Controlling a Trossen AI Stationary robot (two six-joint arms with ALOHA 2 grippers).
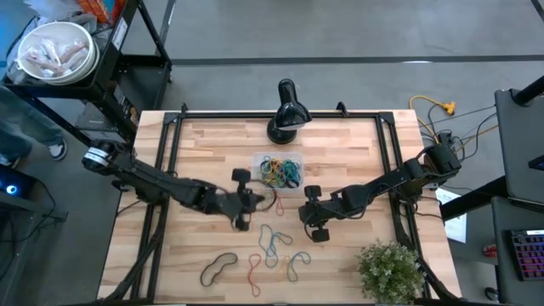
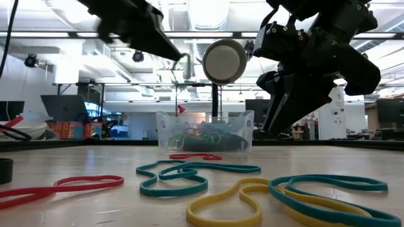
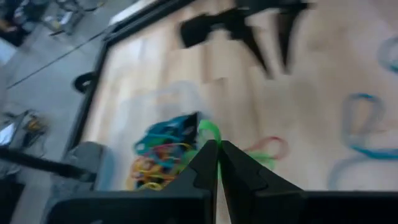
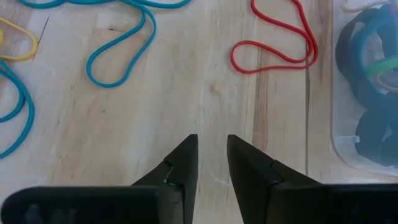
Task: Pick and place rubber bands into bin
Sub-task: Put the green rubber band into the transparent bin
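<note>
The clear bin (image 1: 257,161) stands at the table's middle, toward the far side, with a heap of coloured rubber bands (image 1: 280,172) inside. My left gripper (image 3: 216,146) is raised just left of the bin's near corner and is shut on a green rubber band (image 3: 209,129). My right gripper (image 4: 211,148) hovers open over bare wood on the bin's near right side, with nothing between its fingers. A red band (image 4: 273,37) lies flat between the two grippers. More loose bands (image 1: 274,240) lie nearer the front edge. My left gripper pinches the green band between its two fingers at their free ends (image 3: 211,142). The fingers slant downward, coming from the table's left. A short green loop (image 3: 205,127) sticks out past the fingertips, clear of the table.
A black lamp (image 1: 287,110) stands at the far edge behind the bin. A potted plant (image 1: 391,268) sits at the near right corner. Blue, yellow, red and black bands (image 2: 189,173) lie spread over the near half of the table.
</note>
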